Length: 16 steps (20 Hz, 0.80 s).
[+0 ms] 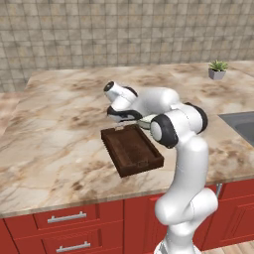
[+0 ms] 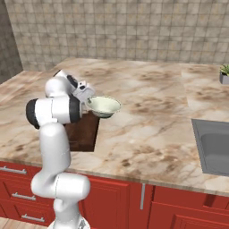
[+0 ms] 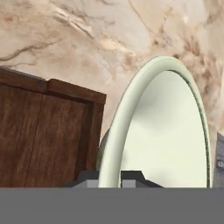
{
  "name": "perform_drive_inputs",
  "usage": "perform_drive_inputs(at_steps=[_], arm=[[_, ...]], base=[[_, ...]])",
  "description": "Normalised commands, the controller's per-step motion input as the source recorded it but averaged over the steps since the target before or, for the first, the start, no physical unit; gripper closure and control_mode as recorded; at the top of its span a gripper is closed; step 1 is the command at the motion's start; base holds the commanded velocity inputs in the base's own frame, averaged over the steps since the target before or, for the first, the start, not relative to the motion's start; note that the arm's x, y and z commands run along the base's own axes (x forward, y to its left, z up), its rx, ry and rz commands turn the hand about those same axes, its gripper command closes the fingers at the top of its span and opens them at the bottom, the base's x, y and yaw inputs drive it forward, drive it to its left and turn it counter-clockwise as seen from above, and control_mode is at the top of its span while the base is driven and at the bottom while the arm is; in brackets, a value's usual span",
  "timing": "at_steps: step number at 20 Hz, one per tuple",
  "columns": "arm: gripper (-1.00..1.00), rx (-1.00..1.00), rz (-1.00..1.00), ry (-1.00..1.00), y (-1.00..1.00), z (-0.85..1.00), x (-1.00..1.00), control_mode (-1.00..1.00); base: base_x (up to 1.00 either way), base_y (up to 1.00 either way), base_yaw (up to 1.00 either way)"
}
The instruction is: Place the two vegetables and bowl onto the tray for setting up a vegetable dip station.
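Gripper [image 3: 110, 178] is closed on the bowl [image 2: 104, 106] rim: in the hand view one finger sits outside the wall and the other inside, with the pale rim pinched between them. The bowl is gripped at its near edge, on the side toward the tray [image 1: 131, 149].

Key relation: the tray lies just beside the bowl. In the right base view the bowl overhangs the tray's far right corner, and most of it is over the counter [image 2: 152, 116] rather than over the tray. In the hand view the tray's raised edge [image 3: 70, 89] runs next to the bowl's outer wall, with the brown floor on the left of the picture.

Cannot tell whether the bowl is resting on the counter or just lifted; it looks slightly raised and level in the right base view.

The tray's long axis runs away from the robot, angled a bit, in the left base view. Its floor looks bare.

Judgement: the bowl needs a short sideways carry toward the tray's middle, clearing the low edge first, then a set-down flat. The rim-only grip could let the bowl tilt.

Cucumber and carrot: not located in these views. A small plant pot [image 1: 217, 70] sits far back, well apart.
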Motion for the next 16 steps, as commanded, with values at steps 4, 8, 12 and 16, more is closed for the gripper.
perform_drive_inputs(at_steps=[4,8,12,16], arm=[[1.00,-0.18,0.04,0.02,0.58,0.19,0.01,-1.00],[1.00,-0.02,-0.06,-0.02,0.58,0.00,0.08,-1.00],[1.00,-0.01,-0.09,0.00,0.64,-0.16,0.00,-1.00],[1.00,-0.01,-0.07,0.00,0.73,-0.28,0.00,-1.00]], base=[[0.00,0.00,0.00],[0.00,0.00,0.00],[0.00,0.00,0.00],[0.00,0.00,0.00]])
